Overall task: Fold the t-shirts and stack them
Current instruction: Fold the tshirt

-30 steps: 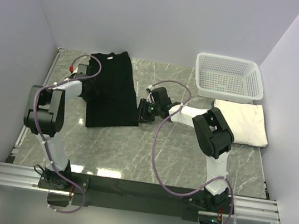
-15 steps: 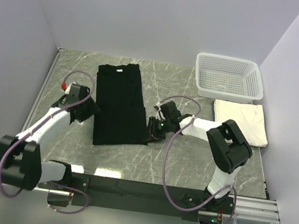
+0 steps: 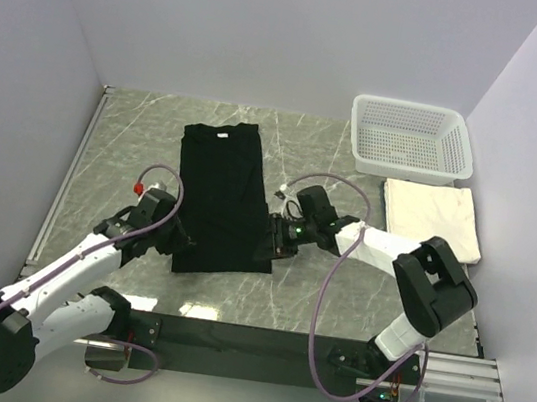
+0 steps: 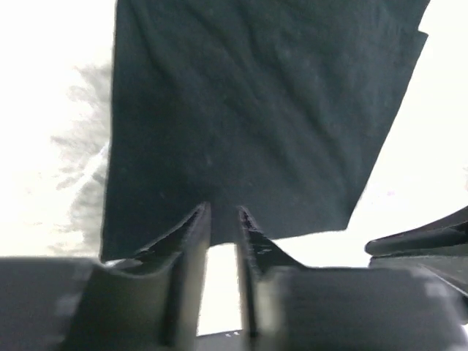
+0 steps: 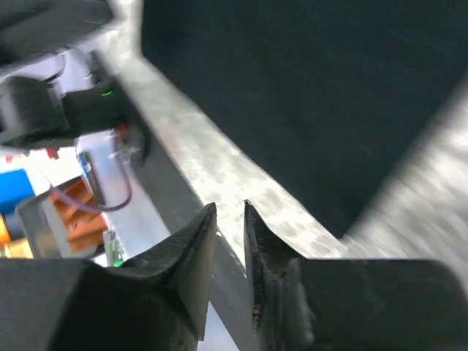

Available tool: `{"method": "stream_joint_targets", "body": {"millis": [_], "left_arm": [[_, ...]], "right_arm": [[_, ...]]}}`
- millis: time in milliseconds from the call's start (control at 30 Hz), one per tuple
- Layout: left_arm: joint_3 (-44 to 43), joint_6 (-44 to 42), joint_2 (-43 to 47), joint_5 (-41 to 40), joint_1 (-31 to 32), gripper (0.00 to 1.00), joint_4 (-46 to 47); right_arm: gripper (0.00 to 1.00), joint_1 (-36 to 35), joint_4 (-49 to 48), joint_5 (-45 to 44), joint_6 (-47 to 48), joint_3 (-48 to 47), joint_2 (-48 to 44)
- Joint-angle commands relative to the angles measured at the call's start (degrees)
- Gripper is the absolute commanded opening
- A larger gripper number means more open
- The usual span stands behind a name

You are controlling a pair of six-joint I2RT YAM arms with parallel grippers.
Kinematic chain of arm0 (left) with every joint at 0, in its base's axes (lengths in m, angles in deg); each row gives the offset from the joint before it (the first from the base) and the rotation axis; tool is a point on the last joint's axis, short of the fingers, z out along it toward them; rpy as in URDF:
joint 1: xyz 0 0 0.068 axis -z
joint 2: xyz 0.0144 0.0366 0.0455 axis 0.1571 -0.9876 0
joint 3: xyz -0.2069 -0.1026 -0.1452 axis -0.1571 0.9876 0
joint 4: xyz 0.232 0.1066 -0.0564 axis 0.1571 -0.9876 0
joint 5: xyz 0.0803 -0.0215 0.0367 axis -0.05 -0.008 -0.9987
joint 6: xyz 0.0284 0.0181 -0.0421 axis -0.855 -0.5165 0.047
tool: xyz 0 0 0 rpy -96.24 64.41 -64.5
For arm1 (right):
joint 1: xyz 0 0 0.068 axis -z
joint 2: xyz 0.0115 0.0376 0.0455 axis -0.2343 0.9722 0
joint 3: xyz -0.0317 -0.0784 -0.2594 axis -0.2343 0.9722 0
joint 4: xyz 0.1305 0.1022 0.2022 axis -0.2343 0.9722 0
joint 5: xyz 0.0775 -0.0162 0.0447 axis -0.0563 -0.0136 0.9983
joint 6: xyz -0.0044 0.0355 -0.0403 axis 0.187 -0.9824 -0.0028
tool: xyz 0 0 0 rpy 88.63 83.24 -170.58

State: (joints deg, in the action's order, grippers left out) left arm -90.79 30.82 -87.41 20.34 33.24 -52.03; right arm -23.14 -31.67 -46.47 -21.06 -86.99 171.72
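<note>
The black t-shirt (image 3: 224,194) lies flat as a long folded strip in the middle of the table, collar at the far end. My left gripper (image 3: 178,241) is at its near-left corner. In the left wrist view the gripper (image 4: 223,212) has its jaws a narrow gap apart over the shirt (image 4: 256,110), with the flat hem showing through the gap. My right gripper (image 3: 276,236) is at the shirt's near-right edge. Its jaws (image 5: 230,207) are also slightly apart, with only table between them and the shirt (image 5: 307,88) just beyond. The cream t-shirt (image 3: 435,218) lies folded at the right.
A white mesh basket (image 3: 410,170) stands at the back right, just behind the cream t-shirt. Walls close in the table on the left, back and right. The dark rail (image 3: 248,340) with both arm bases runs along the near edge.
The black t-shirt has slid toward the near right. My left arm swung from its far-left side to its near-left corner, and its jaws narrowed. The right gripper drew back with the shirt.
</note>
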Motion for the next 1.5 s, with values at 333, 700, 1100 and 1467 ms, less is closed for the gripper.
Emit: {"method": "stream_joint_targets", "body": {"millis": [333,700,1100,1467], "left_arm": [[3.6,3.1,-8.3,0.1,1.0,0.01,-5.0],[1.0,4.8,-14.4,-3.2,0.9,0.01,-9.1],[0.2,4.7,-13.5,-4.1,-0.1,0.01,-10.2],[-2.4,6.3,-7.9,-3.6,-0.7,0.05,-12.8]], "right_arm": [[0.03,-11.3,-21.8,15.1,-2.8,-12.5,22.8],[0.0,-7.0,-17.3,11.1,0.9,-8.0,23.6],[0.0,3.1,-11.8,5.8,5.4,1.0,20.5],[0.0,4.8,-6.0,0.1,6.9,6.9,13.7]]}}
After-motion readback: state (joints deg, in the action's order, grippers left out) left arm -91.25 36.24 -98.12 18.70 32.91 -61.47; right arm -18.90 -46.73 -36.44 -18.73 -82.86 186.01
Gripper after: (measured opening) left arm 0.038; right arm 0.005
